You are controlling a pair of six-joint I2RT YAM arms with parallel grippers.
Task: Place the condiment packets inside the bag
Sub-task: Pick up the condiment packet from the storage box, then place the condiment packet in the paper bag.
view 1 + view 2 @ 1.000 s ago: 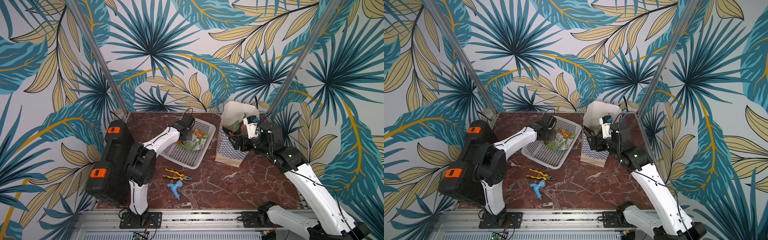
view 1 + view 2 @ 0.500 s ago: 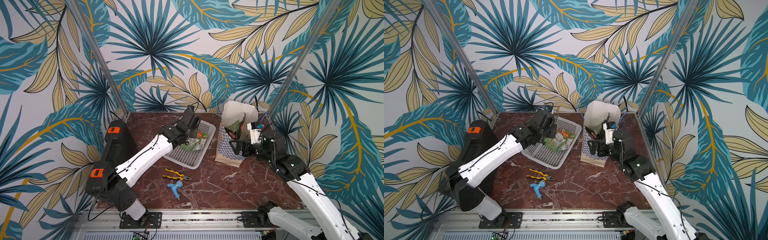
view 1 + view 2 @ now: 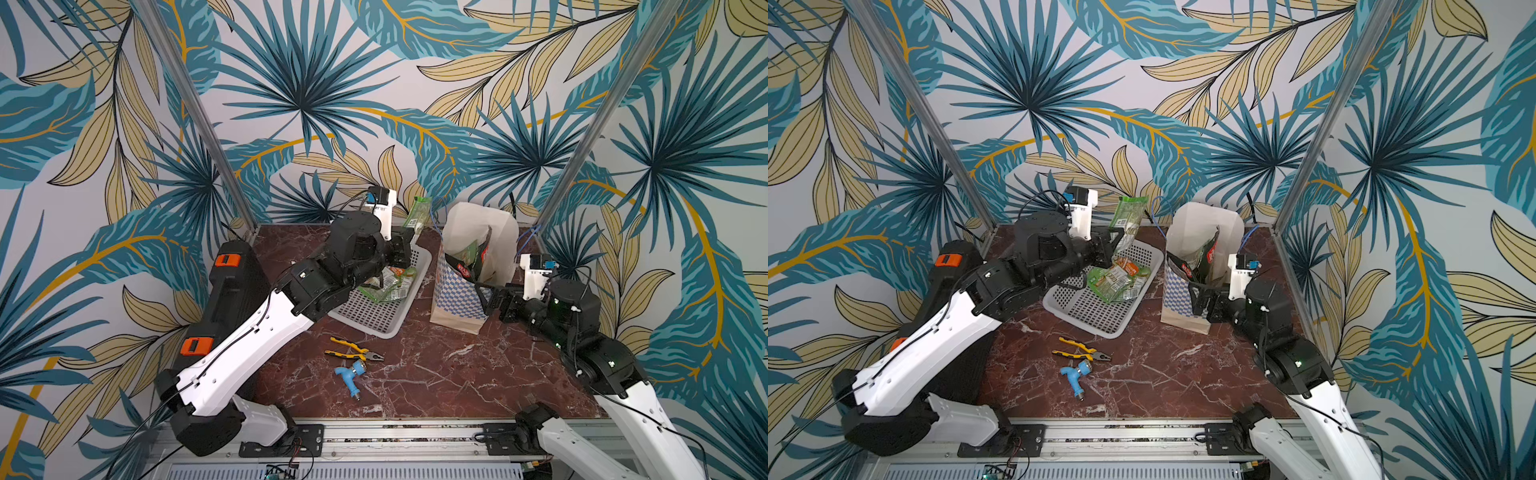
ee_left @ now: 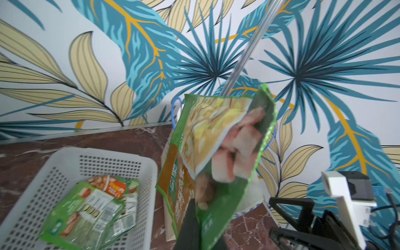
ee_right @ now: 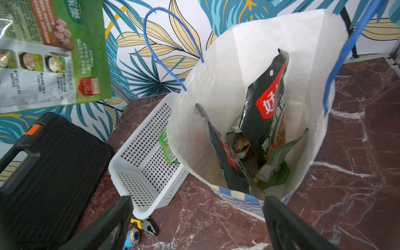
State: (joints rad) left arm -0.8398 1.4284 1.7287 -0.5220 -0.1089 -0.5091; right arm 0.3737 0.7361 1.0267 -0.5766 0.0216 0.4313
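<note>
Your left gripper (image 3: 404,248) has come up out of the basket (image 3: 374,321) with a green packet (image 3: 417,214) clamped by one end, the rest standing up above the jaws. It now holds that packet over the basket's far corner, just beside the bag (image 3: 452,287) but not yet over its mouth. Your right gripper (image 3: 484,297) has backed away from the mouth and sits low beside the bag on its own side, jaws spread wide and empty. Whether it touches the paper, I cannot tell.

The step in hand looks like the carry and drop. Take the green packet sideways until it is fully over the opening, and pass above the blue handle (image 5: 164,43) on that side so the cord does not snag it. Two dark packets (image 5: 266,104) already stand in the bag and lean across it. In the right wrist view the freest room seems to be along the wall nearest the basket, so aim there. Turn the wrist so the free end leads downward, and open only once most of the packet is below the rim. Glossy film slides, and a high release could leave it perched on the others. The paper bag is light and could tip, so keep your right gripper near enough to steady it. More packets (image 3: 386,283) wait in the basket.
</note>
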